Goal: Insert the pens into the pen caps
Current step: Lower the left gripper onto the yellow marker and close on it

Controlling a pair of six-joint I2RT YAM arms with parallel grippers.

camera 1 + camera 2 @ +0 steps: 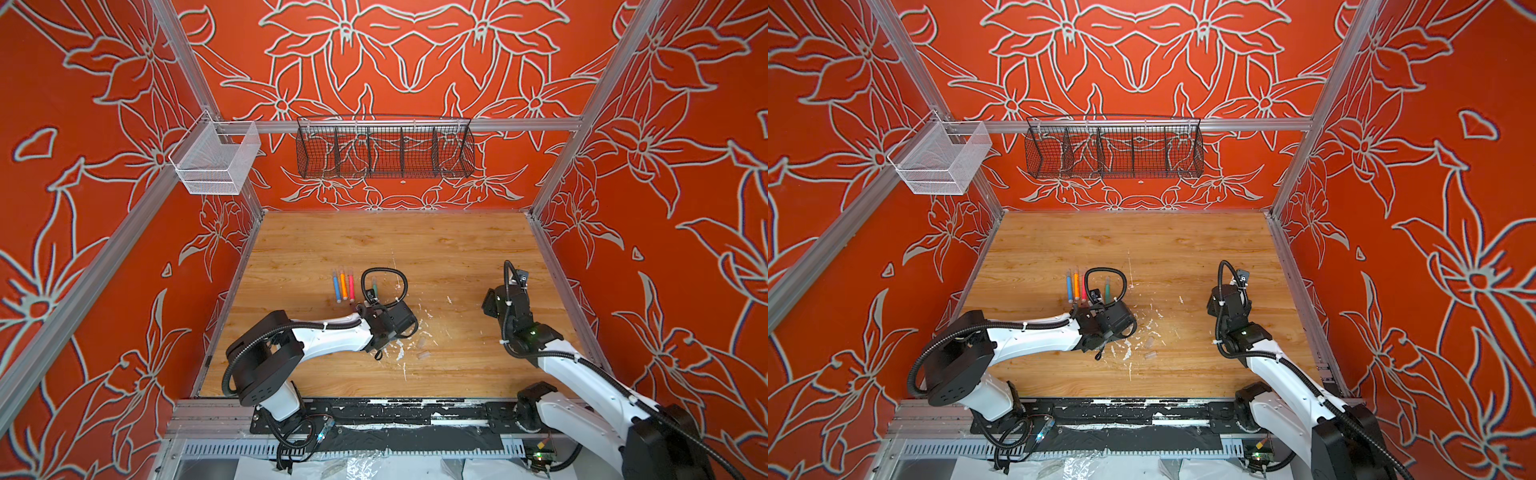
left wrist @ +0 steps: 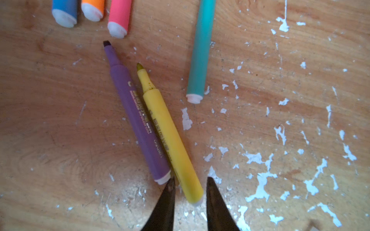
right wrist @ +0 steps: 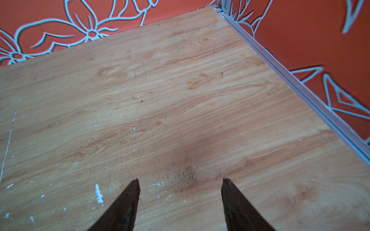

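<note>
Six pens (image 2: 170,140), two uncapped, two loose pen caps (image 1: 422,355), one white mesh basket (image 1: 216,166), one black wire basket (image 1: 384,164)

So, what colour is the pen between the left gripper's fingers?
Yellow pen; best in the left wrist view.

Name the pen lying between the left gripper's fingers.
The yellow pen: its rear end sits inside the left gripper; the purple pen beside it lies outside.
</note>
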